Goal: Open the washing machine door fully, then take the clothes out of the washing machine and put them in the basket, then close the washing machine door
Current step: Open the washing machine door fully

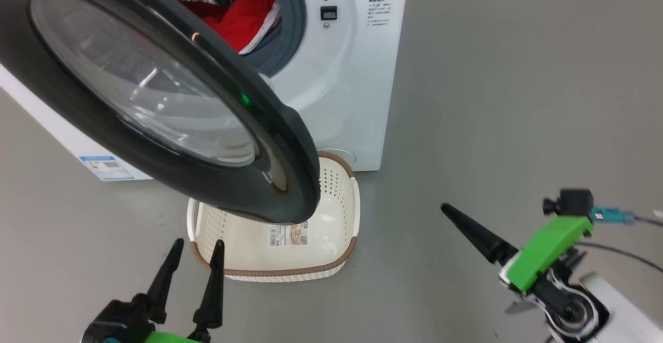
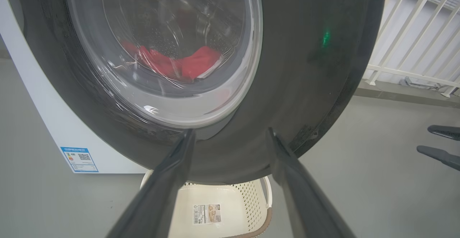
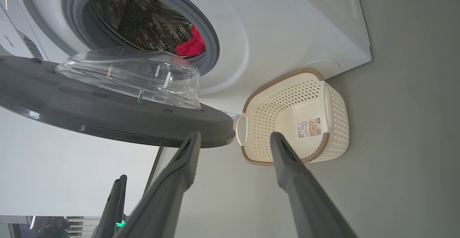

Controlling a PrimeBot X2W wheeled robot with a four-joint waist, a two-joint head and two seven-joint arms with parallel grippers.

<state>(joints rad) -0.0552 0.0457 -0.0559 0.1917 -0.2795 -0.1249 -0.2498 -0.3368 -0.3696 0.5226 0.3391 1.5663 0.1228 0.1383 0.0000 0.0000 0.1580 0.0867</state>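
The washing machine (image 1: 342, 89) stands with its door (image 1: 248, 141) swung partly out, the black rim overhanging the basket (image 1: 336, 213) on the floor. Red clothes (image 1: 238, 19) lie in the drum; they show through the glass (image 2: 194, 65) and past the opening (image 3: 190, 45). My left gripper (image 1: 198, 244) is open and empty, just in front of the door's lower rim (image 2: 305, 69) with its tips (image 2: 230, 132) close to it. My right gripper (image 1: 453, 216) hovers open and empty to the right, pointing (image 3: 234, 134) at the door edge (image 3: 107, 115) and basket (image 3: 334, 123).
Grey floor stretches to the right of the machine. A white railing (image 2: 413, 33) stands behind, at the right of the left wrist view. A blue label (image 1: 106, 167) marks the machine's lower left corner. The basket holds a sticker (image 1: 288, 234).
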